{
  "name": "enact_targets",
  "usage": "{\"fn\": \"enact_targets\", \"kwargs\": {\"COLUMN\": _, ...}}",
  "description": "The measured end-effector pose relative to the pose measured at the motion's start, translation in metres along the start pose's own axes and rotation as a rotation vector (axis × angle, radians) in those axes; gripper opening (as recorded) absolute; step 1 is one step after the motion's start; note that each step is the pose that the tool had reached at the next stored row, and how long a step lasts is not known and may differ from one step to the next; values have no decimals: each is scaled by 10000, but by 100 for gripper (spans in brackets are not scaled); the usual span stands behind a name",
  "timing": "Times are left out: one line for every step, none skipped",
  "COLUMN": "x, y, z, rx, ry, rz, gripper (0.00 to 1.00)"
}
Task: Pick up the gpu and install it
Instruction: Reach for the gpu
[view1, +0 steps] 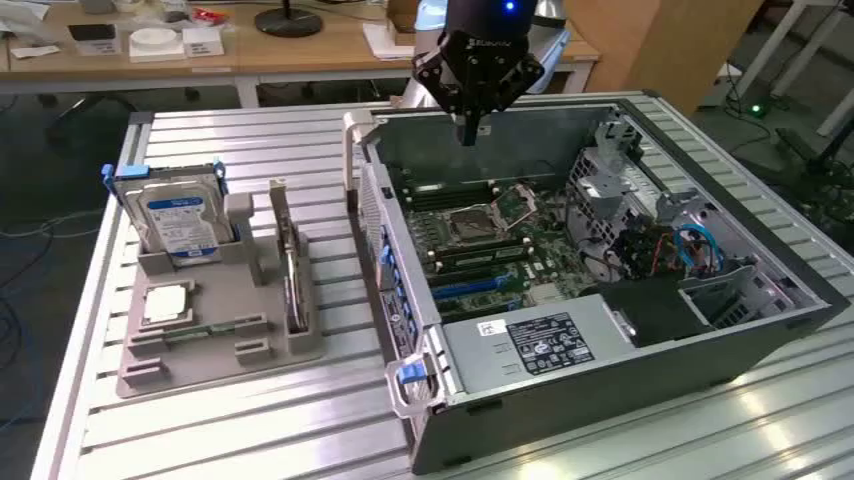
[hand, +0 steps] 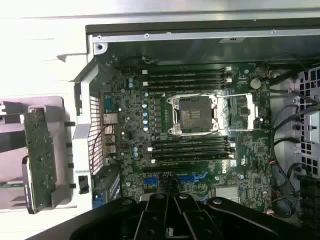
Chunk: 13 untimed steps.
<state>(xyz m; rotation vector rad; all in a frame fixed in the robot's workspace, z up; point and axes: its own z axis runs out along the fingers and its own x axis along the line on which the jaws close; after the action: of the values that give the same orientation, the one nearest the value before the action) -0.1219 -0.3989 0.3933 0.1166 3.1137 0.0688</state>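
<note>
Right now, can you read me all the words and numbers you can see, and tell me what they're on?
No text here can be read for sure.
Blue and white label on the hard drive: too blurred.
Big dark label on the power supply: too small.
White sticker beside it: too small.
Pale lettering on the hand: blurred.

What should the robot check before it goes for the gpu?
1. Claw empty: ok, it holds nothing and hangs above the case.
2. Claw open for grabbing: not ok, it is shut.
3. Gpu upright in the tray: ok.
4. Case lid off: ok.
5. Blue slots free: ok.
6. Gpu undamaged: cannot tell.
</note>
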Motion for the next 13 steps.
{"fn": "enact_targets", "kwargs": {"x": 0, "y": 0, "z": 0, "rx": 0, "ry": 0, "rz": 0, "gripper": 11}}
{"fn": "enact_targets", "kwargs": {"x": 0, "y": 0, "z": 0, "rx": 0, "ry": 0, "rz": 0, "gripper": 11}}
{"fn": "enact_targets", "kwargs": {"x": 0, "y": 0, "z": 0, "rx": 0, "ry": 0, "rz": 0, "gripper": 11}}
{"fn": "enact_targets", "kwargs": {"x": 0, "y": 0, "z": 0, "rx": 0, "ry": 0, "rz": 0, "gripper": 11}}
{"fn": "enact_targets", "kwargs": {"x": 1, "y": 0, "z": 0, "rx": 0, "ry": 0, "rz": -1, "gripper": 11}}
{"fn": "enact_targets", "kwargs": {"x": 4, "y": 0, "z": 1, "rx": -1, "ry": -1, "rz": 0, "gripper": 11}}
{"fn": "enact_targets", "kwargs": {"x": 9, "y": -1, "z": 1, "rx": -2, "ry": -2, "rz": 0, "gripper": 11}}
{"fn": "enact_targets", "kwargs": {"x": 18, "y": -2, "z": 0, "rx": -2, "ry": -1, "rz": 0, "gripper": 11}}
{"fn": "enact_targets", "kwargs": {"x": 31, "y": -3, "z": -1, "rx": 0, "ry": 0, "rz": 0, "gripper": 11}}
{"fn": "enact_targets", "kwargs": {"x": 47, "y": -4, "z": -2, "rx": 0, "ry": 0, "rz": 0, "gripper": 11}}
{"fn": "enact_targets", "kwargs": {"x": 62, "y": -5, "z": -2, "rx": 0, "ry": 0, "rz": 0, "gripper": 11}}
{"fn": "enact_targets", "kwargs": {"x": 75, "y": -6, "z": -2, "rx": -1, "ry": -1, "rz": 1, "gripper": 11}}
{"fn": "enact_targets", "kwargs": {"x": 86, "y": -6, "z": -2, "rx": 0, "ry": 0, "rz": 1, "gripper": 11}}
